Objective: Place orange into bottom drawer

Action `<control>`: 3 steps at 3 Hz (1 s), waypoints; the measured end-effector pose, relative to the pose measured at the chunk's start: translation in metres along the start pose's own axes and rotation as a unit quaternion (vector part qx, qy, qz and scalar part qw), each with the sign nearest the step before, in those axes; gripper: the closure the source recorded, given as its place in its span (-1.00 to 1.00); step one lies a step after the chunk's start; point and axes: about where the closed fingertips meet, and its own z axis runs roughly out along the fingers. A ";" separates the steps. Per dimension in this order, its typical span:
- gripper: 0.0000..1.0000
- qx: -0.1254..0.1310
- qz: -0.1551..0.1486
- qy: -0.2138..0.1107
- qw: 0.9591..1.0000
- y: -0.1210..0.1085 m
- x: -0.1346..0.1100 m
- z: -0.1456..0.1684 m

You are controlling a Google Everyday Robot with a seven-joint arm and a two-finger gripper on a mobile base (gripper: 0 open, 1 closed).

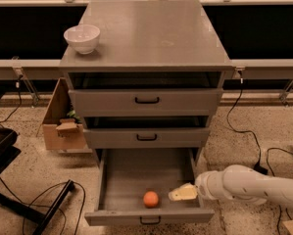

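The orange (151,199) lies on the floor of the open bottom drawer (116,180), near its front wall and a little right of centre. My gripper (178,194) is inside the drawer's front right corner, just right of the orange and apart from it. It holds nothing. The white arm (249,185) reaches in from the right, over the drawer's right side. The two upper grey drawers (146,102) are pushed in.
A white bowl (82,37) stands on the cabinet top (156,33) at its left. A cardboard box (62,121) sits on the floor left of the cabinet. Black cables (48,199) and a dark chair base (1,151) lie at the lower left; a cable (244,126) runs right.
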 end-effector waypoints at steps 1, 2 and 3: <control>-1.00 0.003 -0.019 -0.005 1.000 -0.011 -0.022 -0.021; -1.00 0.012 -0.009 -0.018 1.000 -0.047 -0.044 -0.089; -1.00 0.016 0.010 -0.025 0.999 -0.075 -0.055 -0.163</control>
